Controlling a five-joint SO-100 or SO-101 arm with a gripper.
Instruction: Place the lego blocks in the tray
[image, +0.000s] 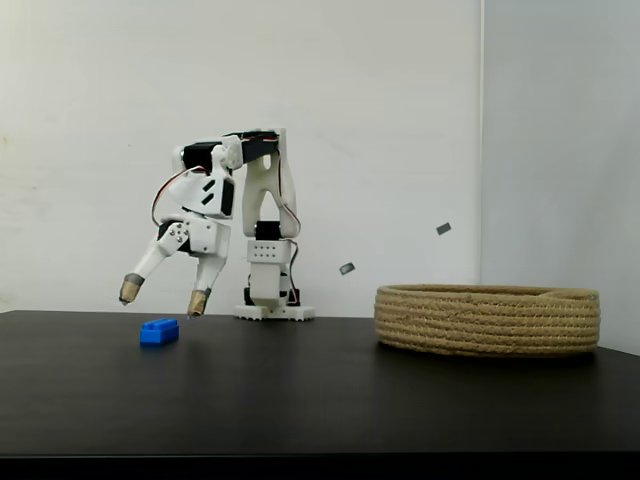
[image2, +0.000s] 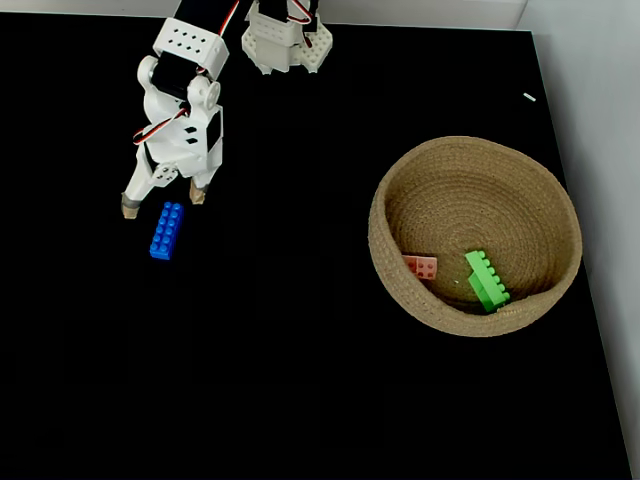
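A blue lego block (image: 159, 331) (image2: 166, 230) lies on the black table at the left. My gripper (image: 164, 295) (image2: 163, 200) hangs open just above and slightly behind it, fingers pointing down, nothing between them. The tray (image: 487, 320) (image2: 390, 190), a round coiled-rope basket, sits at the right. Inside it, in the fixed view from above, a pale pink block (image2: 421, 267) and a green block (image2: 486, 280) lie near the front wall.
The white arm base (image: 273, 295) (image2: 285, 45) stands at the table's back edge. A white wall rises behind the table. Open black tabletop stretches between the blue block and the basket.
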